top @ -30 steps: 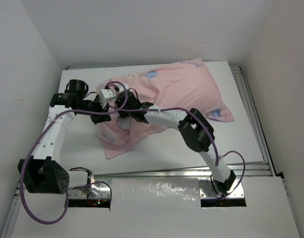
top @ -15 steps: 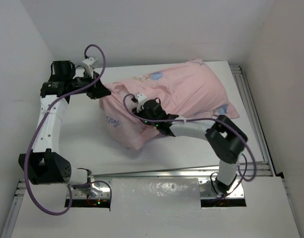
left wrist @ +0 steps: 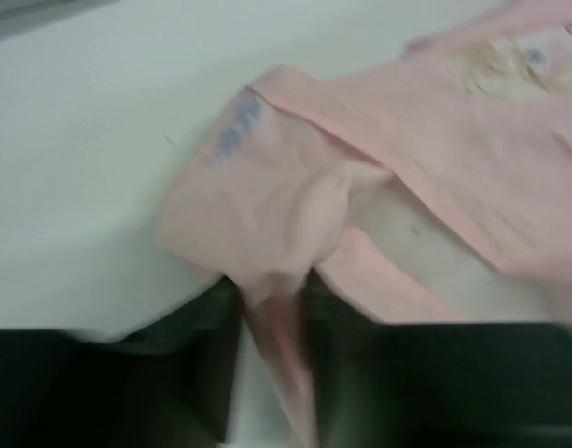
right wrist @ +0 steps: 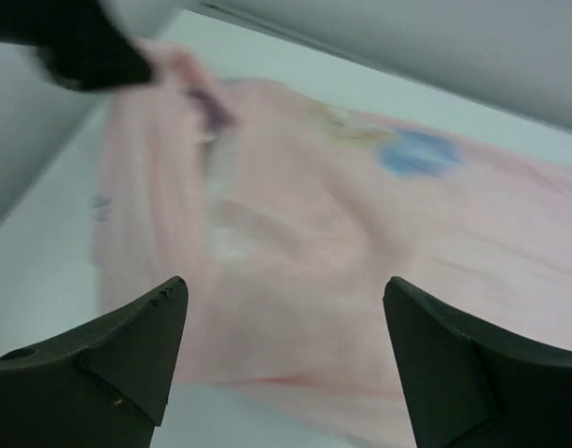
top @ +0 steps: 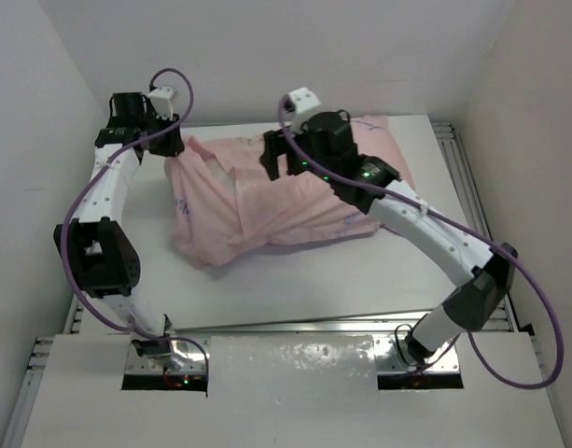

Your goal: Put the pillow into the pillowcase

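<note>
The pink pillowcase [top: 304, 201] lies bulging across the far half of the table, its open end to the left. The white pillow [left wrist: 425, 247] shows only as a pale patch inside that opening; the rest is hidden in the case. My left gripper [top: 171, 147] is at the far left, shut on a fold of the pillowcase [left wrist: 295, 177] that runs down between its fingers [left wrist: 323, 373]. My right gripper [top: 272, 159] hovers above the pillowcase [right wrist: 360, 233], jaws wide open with nothing between them [right wrist: 284, 299].
White walls stand close on the left and behind the table [top: 313, 280]. Aluminium rails run along the right side [top: 474, 233] and the near edge [top: 313, 325]. The right arm's elbow [top: 481, 289] reaches out over the right part of the table.
My right gripper came out of the pillowcase's mouth, rose toward the back and opened. My left gripper drew the case's edge to the far left. The case shifted left and flattened.
</note>
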